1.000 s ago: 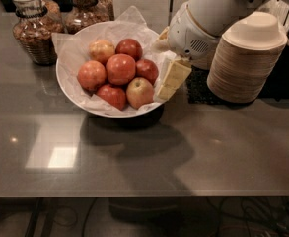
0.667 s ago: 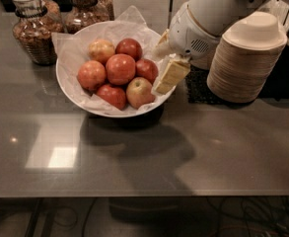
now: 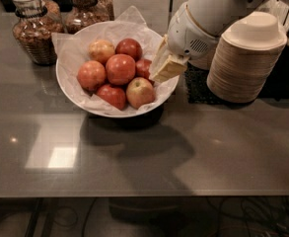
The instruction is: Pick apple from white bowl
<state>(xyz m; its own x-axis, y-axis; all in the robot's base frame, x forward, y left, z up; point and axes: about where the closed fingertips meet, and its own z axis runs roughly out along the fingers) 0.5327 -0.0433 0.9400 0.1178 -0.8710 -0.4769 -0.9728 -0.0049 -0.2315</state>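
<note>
Evidently the pick is not yet made: the gripper (image 3: 166, 65) hangs at the bowl (image 3: 69, 97) rim carrying nothing visible, its jaws partly open, and every apple (image 3: 121, 69) lies in the bowl just beside and below it.

The cream-coloured pincer (image 3: 160, 74) has shifted slightly up and leftward in the view since a second ago, sitting over the right rim of the wide, paper-lined white bowl (image 3: 61, 85), farther from the yellow-red apple (image 3: 140, 92).

Stack of tan bowls (image 3: 246, 58), glass jar (image 3: 33, 31), grey table (image 3: 183, 157)
</note>
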